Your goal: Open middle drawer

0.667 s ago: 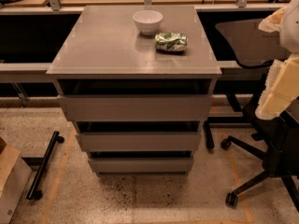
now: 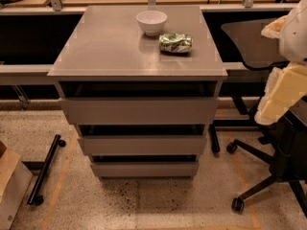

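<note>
The grey cabinet [image 2: 136, 42] stands in the middle of the camera view with three drawers. The middle drawer [image 2: 142, 145] shows a plain, flat, handleless grey front with a dark gap above it, and it sits in line between the taller top drawer [image 2: 139, 110] and the narrower bottom drawer [image 2: 144, 169]. My arm's cream-coloured end with the gripper [image 2: 283, 97] is at the right edge, to the right of the cabinet at about top-drawer height, apart from all the drawers.
A white bowl [image 2: 151, 22] and a crumpled green packet [image 2: 175, 42] sit on the cabinet top. A black office chair [image 2: 256, 37] with its wheeled base [image 2: 254, 186] stands right of the cabinet. A black wheeled bar [image 2: 45, 169] and a cardboard box [image 2: 9, 186] lie on the floor at the left.
</note>
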Motion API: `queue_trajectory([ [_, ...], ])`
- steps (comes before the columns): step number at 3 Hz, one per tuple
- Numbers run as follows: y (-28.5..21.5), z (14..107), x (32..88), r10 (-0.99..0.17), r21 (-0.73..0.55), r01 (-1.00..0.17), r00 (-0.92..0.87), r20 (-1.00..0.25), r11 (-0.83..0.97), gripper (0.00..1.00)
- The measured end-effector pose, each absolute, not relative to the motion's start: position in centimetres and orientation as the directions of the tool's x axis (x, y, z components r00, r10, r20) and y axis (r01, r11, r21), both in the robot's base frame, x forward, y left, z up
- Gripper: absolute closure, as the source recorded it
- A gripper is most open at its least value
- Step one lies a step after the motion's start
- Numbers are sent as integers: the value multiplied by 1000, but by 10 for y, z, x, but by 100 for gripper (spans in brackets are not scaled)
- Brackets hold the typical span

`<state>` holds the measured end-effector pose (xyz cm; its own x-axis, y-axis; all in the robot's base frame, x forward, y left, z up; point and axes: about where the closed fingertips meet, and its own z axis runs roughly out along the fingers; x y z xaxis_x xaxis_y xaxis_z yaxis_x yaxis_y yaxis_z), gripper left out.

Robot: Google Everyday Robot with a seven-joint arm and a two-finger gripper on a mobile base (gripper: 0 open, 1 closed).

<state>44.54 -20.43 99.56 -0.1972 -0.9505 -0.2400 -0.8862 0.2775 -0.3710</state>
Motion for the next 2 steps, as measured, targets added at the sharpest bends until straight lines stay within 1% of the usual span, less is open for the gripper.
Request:
queue_trajectory([
  [1,-204,958,468,-932,-335,-888,-222,-286,314,0],
  [2,-191,902,498,-918,-272,-907,-228,-325,321,0],
])
